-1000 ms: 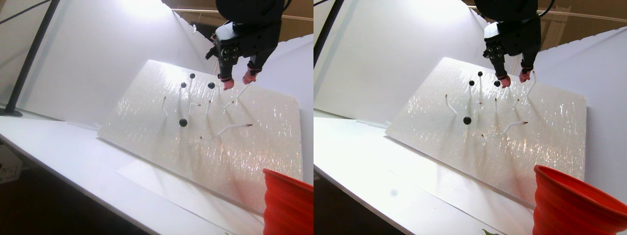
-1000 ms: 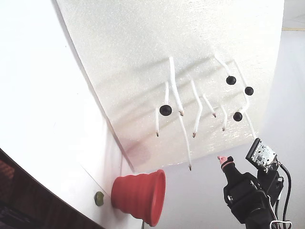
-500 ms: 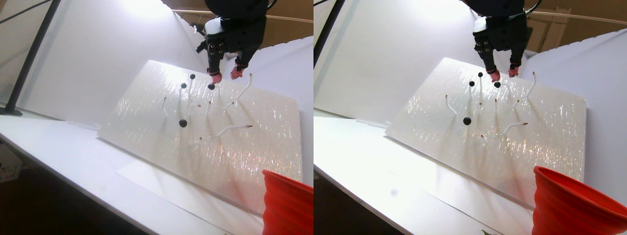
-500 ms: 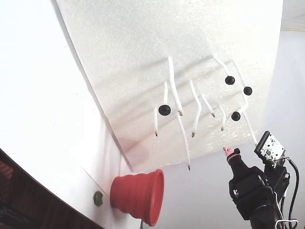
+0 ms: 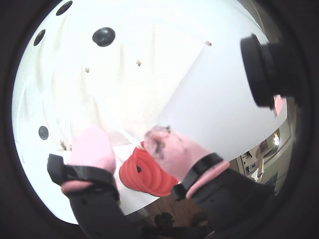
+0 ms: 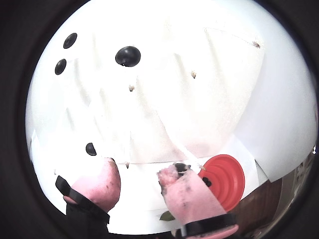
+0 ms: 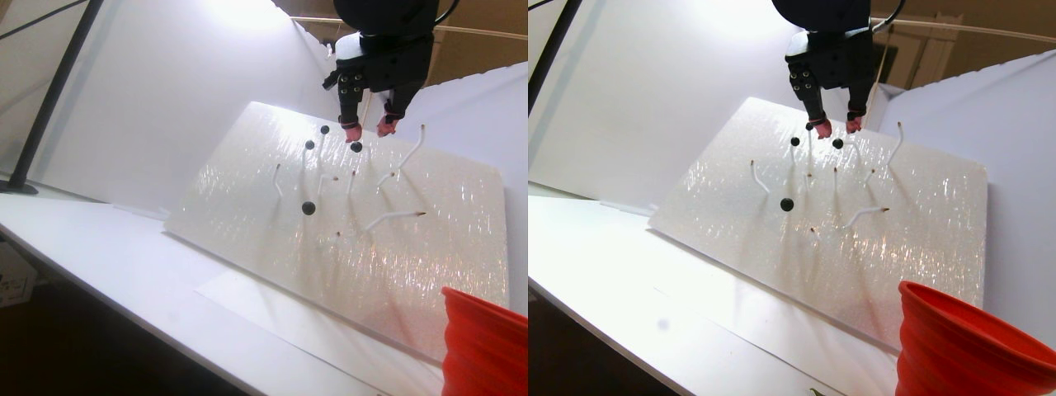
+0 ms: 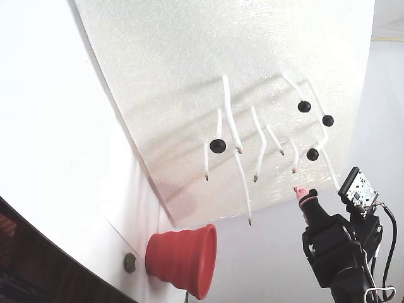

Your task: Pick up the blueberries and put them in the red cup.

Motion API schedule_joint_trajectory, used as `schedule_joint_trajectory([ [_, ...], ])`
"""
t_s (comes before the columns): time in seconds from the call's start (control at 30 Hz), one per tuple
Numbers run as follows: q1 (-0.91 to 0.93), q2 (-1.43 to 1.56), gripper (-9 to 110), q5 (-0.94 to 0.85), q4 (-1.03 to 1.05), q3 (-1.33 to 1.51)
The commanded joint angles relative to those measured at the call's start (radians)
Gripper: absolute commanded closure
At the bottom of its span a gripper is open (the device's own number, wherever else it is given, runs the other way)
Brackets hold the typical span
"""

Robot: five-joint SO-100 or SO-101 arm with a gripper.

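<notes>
The blueberries [image 8: 314, 154], upper right in the fixed view, look light and slippery on springy stems; pinch the ball itself; the fingers [image 6: 103, 183] gape apart, empty.

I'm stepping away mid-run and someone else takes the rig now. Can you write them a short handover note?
Gripper: open, empty, pink fingers apart, poised close above one berry at the top of the white board.
Blueberries: four black ones remain on their stems in the fixed view, three clustered near the gripper and one lower down. Several other stems are bare.
Red cup: beside the board's lower edge. Whether it holds any berries cannot be told.
Left: close on the nearest berry, carry it to the cup, repeat for the other three.
</notes>
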Motion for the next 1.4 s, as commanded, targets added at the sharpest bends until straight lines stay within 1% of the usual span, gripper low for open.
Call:
schedule_joint_trajectory([
  [0.0, 0.003, 0.123, 86, 0.005, 0.002, -0.124],
  [0.77, -0.003, -0.032, 84, -0.086, 0.003, -0.278],
  [1.37, -0.009, -0.164, 83, -0.13, -0.048, -0.371],
])
